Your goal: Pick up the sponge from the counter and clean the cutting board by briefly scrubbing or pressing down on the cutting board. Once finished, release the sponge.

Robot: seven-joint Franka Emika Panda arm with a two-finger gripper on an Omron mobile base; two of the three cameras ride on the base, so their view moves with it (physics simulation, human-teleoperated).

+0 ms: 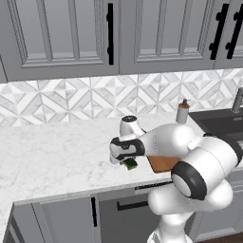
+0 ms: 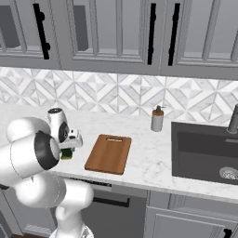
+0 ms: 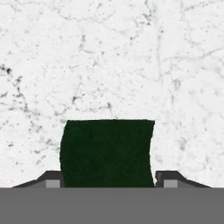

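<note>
Two fingertips (image 3: 52,180) against sponge (image 3: 107,151)

Sponge (image 2: 67,154) beside cutting board (image 2: 109,154)

soap bottle (image 2: 157,119) by backsplash | dark sink (image 2: 204,153) | grey upper cabinets (image 2: 116,32)

Sponge (image 3: 107,153): dark green top, small block, flat on white marble counter (image 3: 109,52), near front edge. Cutting board (image 2: 108,154): reddish-brown, slot handle toward backsplash, flat, beside sponge, apart.
</note>
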